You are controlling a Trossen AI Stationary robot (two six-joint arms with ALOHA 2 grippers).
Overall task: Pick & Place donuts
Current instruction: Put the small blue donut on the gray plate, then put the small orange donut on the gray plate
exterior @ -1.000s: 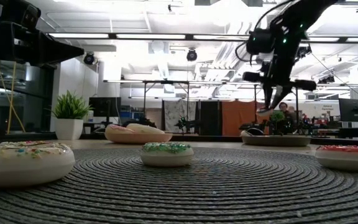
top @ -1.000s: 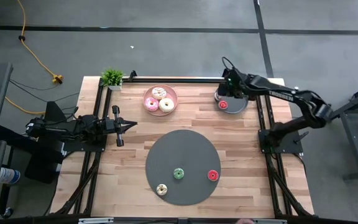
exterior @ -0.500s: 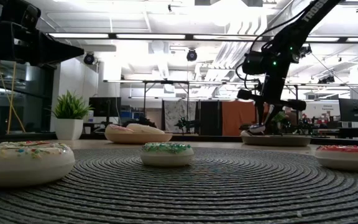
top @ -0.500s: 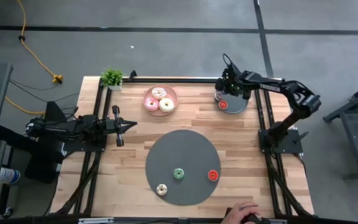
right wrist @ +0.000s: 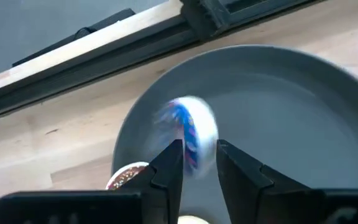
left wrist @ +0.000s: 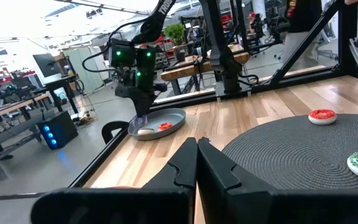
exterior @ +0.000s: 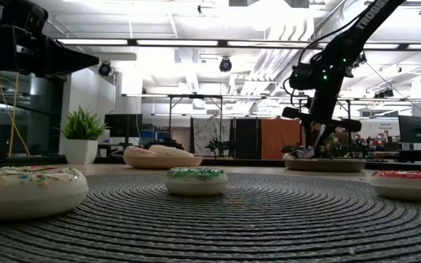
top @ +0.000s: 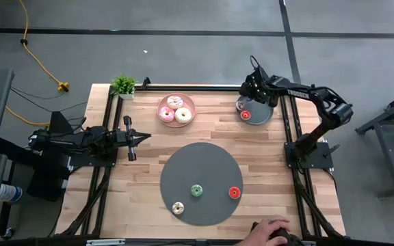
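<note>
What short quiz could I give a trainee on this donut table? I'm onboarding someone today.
1. Multiple choice: how many donuts lie on the dark round mat? A two, B three, C five.
2. True or false: the left gripper is shut and sits off to the side of the mat, holding nothing.
3. Fill the gap: the right gripper hangs over the ___ plate, where a red donut already lies.

Key: 1 B. 2 true. 3 grey; it is the grey plate at the table's far right.
</note>
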